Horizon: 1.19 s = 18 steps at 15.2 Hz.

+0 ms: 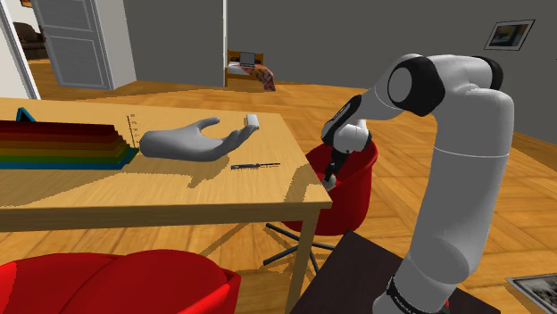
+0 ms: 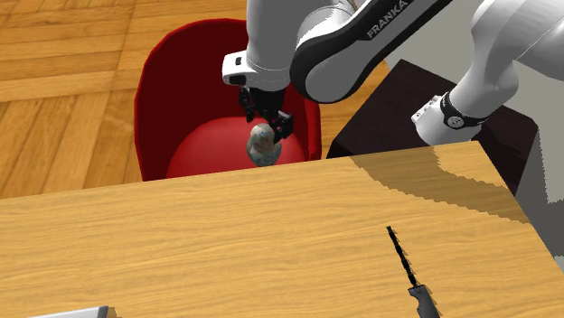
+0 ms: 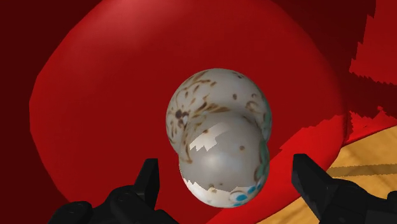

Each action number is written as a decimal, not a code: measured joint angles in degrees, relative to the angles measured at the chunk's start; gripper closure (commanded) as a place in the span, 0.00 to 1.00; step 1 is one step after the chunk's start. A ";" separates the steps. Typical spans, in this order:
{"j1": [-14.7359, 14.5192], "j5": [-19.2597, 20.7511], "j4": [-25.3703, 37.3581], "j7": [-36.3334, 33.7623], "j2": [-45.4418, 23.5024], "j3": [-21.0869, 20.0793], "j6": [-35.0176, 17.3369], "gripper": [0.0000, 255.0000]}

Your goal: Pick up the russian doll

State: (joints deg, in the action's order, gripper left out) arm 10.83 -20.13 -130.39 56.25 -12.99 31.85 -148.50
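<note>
The russian doll, pale grey with brown speckles and a bit of blue pattern, stands on the seat of a red chair. In the second exterior view the doll sits just beyond the table's edge. My gripper hangs over its top, open, one black finger on each side of the doll with a gap to its surface. From the shoulder view the gripper reaches down into the red chair beside the table's right corner.
The wooden table carries a grey model hand, a thin dark serrated tool and a stepped, rainbow-coloured block. Another red seat is at the front. My dark stand stands beside the chair.
</note>
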 measured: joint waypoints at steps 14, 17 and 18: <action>-0.13 0.16 -0.03 -0.21 0.17 0.07 0.10 1.00; -0.82 2.48 0.02 -1.89 2.11 1.08 1.70 1.00; -0.94 3.10 0.20 -2.30 2.59 1.34 2.24 1.00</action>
State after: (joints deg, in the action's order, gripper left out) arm 9.89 -17.02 -130.19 53.95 -10.39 33.19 -146.25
